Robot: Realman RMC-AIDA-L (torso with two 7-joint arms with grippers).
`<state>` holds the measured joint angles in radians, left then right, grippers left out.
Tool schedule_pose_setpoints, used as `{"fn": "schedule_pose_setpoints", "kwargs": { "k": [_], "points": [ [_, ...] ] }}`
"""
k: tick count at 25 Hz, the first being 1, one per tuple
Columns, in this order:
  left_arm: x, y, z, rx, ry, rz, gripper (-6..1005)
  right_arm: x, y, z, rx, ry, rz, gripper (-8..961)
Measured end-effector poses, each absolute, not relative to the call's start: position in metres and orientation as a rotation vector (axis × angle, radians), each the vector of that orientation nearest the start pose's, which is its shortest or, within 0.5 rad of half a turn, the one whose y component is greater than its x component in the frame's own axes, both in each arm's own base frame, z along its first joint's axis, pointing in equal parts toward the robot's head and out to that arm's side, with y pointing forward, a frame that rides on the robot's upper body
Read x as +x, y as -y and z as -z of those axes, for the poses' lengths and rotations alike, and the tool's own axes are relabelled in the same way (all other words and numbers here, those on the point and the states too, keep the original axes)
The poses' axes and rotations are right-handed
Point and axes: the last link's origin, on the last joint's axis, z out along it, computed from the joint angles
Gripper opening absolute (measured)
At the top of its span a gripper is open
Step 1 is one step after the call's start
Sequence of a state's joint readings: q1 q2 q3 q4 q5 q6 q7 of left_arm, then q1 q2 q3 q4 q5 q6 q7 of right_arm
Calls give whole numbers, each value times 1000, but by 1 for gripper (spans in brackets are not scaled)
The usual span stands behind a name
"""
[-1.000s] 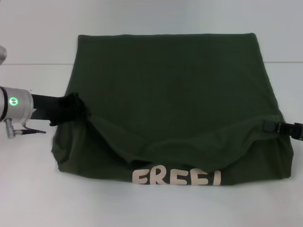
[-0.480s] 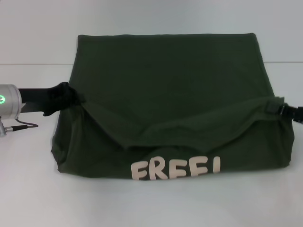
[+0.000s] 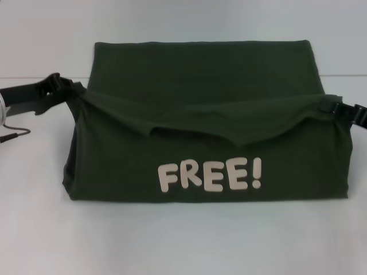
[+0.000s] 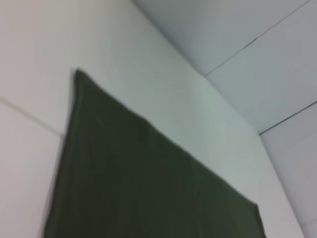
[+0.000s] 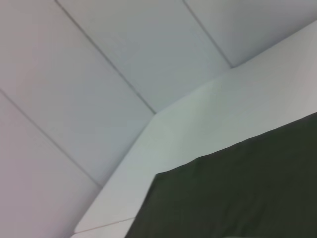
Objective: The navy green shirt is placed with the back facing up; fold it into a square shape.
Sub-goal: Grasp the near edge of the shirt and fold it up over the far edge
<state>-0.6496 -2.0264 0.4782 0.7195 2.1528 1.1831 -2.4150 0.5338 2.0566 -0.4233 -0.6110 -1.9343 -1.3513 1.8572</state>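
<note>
The navy green shirt (image 3: 200, 74) lies on the white table, its near part folded up and over so the cream letters "FREE!" (image 3: 210, 175) face me. My left gripper (image 3: 67, 90) is shut on the lifted fold's left corner. At the opposite corner my right gripper (image 3: 328, 107) is shut on the cloth too. Between them the raised edge sags in the middle. Both wrist views show pale wall panels and plain dark cloth, the shirt (image 4: 148, 183) in the left one and the shirt (image 5: 237, 193) in the right one, with no fingers in sight.
The white table (image 3: 183, 240) extends in front of the shirt and on both sides. A seam line in the tabletop (image 3: 40, 78) runs behind the left arm. Pale wall panels (image 5: 124, 59) rise behind the table.
Both grippers have carried the held edge up and away from me. The fold has rolled farther over, and the lettering, half hidden before, now shows in full.
</note>
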Motion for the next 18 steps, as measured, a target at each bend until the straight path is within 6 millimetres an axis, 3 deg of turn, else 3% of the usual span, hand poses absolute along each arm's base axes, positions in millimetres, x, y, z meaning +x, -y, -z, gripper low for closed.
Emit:
{"fn": "schedule_pose_setpoints", "kwargs": {
  "k": [12,18],
  "points": [
    [-281,-423,-56,-1822,1601,901,44,299,-388,-19,-2011,-1363,-829,163],
    [-279,-427,-50,-1803,1563,918,44,304,-392,-17,-1975,-1354,-786,169]
  ]
}}
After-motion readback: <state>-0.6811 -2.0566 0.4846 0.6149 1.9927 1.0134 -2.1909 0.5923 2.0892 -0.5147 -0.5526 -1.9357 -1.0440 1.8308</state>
